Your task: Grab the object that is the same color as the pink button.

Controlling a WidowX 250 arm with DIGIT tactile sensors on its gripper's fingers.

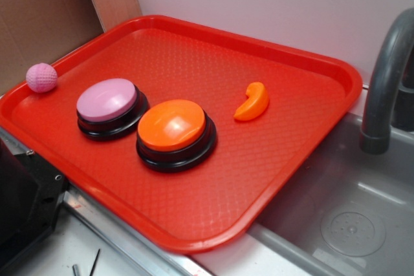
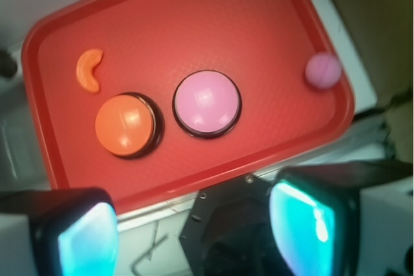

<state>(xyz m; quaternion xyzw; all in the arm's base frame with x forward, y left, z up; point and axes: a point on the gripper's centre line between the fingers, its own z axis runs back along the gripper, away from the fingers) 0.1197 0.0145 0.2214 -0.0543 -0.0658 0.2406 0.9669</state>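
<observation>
Gripper [image 2: 194,237] open, empty, high above the tray's [image 1: 194,240] near edge. Nothing grabbed yet. Pink ball [image 1: 41,77] sits on the tray's far-left rim, just left of the pink button [image 1: 107,99]; orange button [image 1: 171,125] beside it. Approach and grasp remain.

The pink ball [image 2: 323,70] is seen at the tray's [image 2: 194,4] corner; the gripper [image 2: 200,237], fingers parted, is held clear of the tray.
</observation>
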